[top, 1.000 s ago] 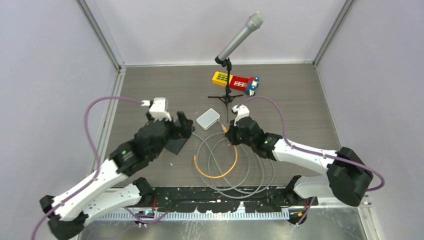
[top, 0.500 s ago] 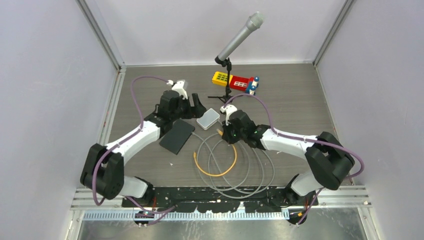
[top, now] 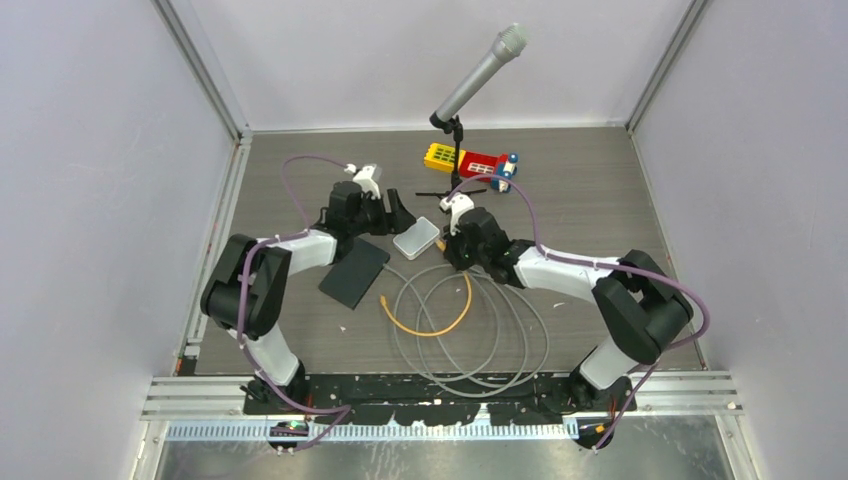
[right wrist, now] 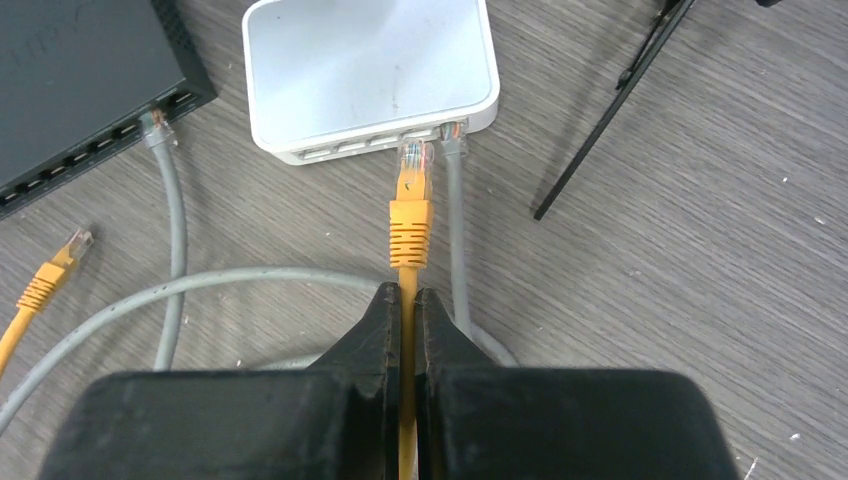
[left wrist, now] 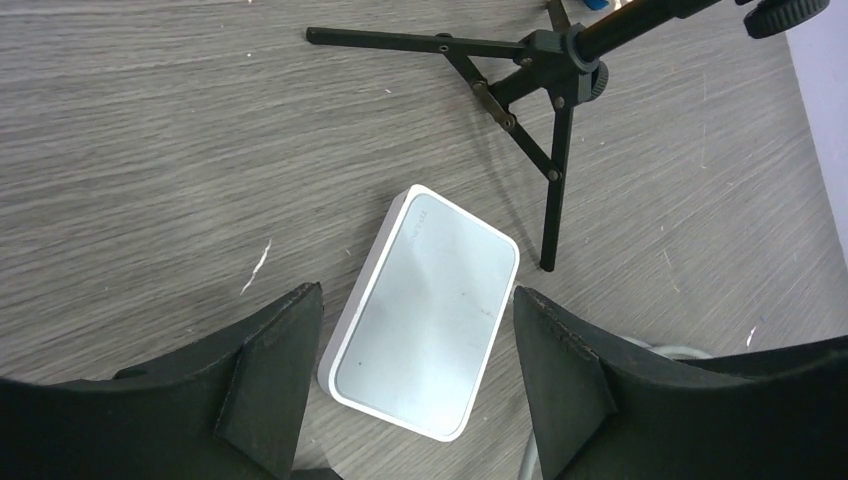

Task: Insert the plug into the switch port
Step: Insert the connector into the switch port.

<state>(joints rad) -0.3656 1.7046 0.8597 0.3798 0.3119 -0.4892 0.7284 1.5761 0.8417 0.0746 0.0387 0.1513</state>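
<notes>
**Orange plug at the port row, not seated**

Orange cable (right wrist: 404,380) is clamped in the R tool (right wrist: 407,292), pads pressed together on it just behind the ribbed boot. The plug (right wrist: 412,185) sticks out ahead of the tool, w/ its clear tip right at the front face of the white switch (right wrist: 370,70). It lines up w/ the port just beside the one a grey cable (right wrist: 455,230) already fills. Most of the plug body is outside the port.

L tool (left wrist: 415,300) is over the same switch from the other side, pads apart, one on each side of the box. They're v. close to its edges; can't tell if they touch.

From above, both arms reach to mid-counter (top: 590,200) and the switch sits btwn the two tools. A black box (top: 353,272) lies just L of it, w/ another grey lead plugged into its port row. Loops of grey & orange cable sprawl nearer the arm bases. The orange cable's other end (top: 384,299) lies loose on the wood.

Behind the switch stands a mic stand (top: 455,160), tripod feet near the box. A toy block set (top: 475,163) lies beside it.
</notes>
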